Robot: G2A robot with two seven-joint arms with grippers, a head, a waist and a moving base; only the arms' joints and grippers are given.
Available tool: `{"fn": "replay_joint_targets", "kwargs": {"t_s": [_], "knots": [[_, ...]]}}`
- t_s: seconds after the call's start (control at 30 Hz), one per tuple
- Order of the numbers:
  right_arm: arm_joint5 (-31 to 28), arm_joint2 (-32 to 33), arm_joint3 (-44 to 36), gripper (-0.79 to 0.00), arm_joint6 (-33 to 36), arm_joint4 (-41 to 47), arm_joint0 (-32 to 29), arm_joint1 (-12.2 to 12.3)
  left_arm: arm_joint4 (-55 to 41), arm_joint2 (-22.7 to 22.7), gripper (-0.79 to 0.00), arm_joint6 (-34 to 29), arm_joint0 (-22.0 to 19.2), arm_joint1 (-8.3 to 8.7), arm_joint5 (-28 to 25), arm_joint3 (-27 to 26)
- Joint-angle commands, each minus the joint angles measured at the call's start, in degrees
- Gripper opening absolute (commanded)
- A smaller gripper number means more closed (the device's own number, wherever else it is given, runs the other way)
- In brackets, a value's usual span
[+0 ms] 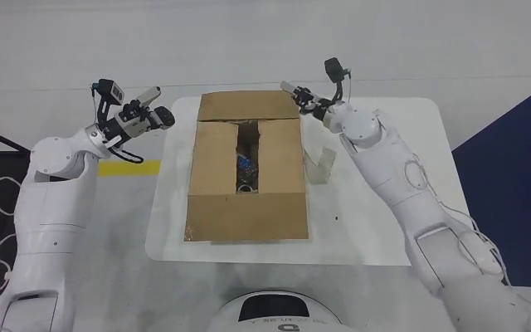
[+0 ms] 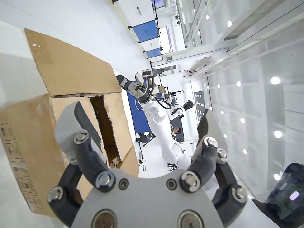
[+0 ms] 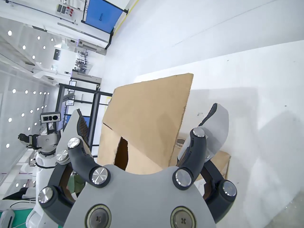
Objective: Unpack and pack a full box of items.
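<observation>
A brown cardboard box (image 1: 217,178) stands in the middle of the white table (image 1: 382,224). Its side flaps lie almost closed, leaving a narrow gap where blue and dark items (image 1: 245,164) show. The far flap (image 1: 241,105) is folded outward. My left gripper (image 1: 164,116) hangs open off the table's far left corner, apart from the box (image 2: 68,72), nothing between its fingers (image 2: 82,117). My right gripper (image 1: 289,88) is open by the box's far right corner, just above the flap (image 3: 152,110), and holds nothing.
A clear plastic piece (image 1: 320,162) stands on the table just right of the box. Bare table stretches to the right and along the front edge (image 1: 274,256). A yellow floor stripe (image 1: 129,168) runs left of the table.
</observation>
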Motion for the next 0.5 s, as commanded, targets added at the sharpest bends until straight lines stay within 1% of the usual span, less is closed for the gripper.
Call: {"fn": "replay_joint_targets", "kwargs": {"t_s": [0.0,0.13,0.27,0.4,0.47], "knots": [[-2.2,-0.5,3.2,0.000,1.2,2.7,1.5,-0.9,0.0,0.0,0.000,0.0,0.0,0.00,0.0,0.0],[-9.2,0.0,8.6,0.000,4.2,8.1,3.3,-2.0,0.0,0.0,0.000,0.0,0.0,0.00,0.0,0.0],[-16.4,1.6,11.5,0.000,8.1,13.4,3.6,-2.4,0.0,0.0,0.000,0.0,0.0,0.00,0.0,0.0],[-22.1,3.5,13.0,0.000,15.8,19.0,3.2,-2.3,0.0,0.0,0.000,0.0,0.0,0.00,0.0,0.0],[-23.7,4.3,13.6,0.000,20.3,20.7,3.3,-2.0,0.0,0.0,0.000,0.0,0.0,0.00,0.0,0.0]]}}
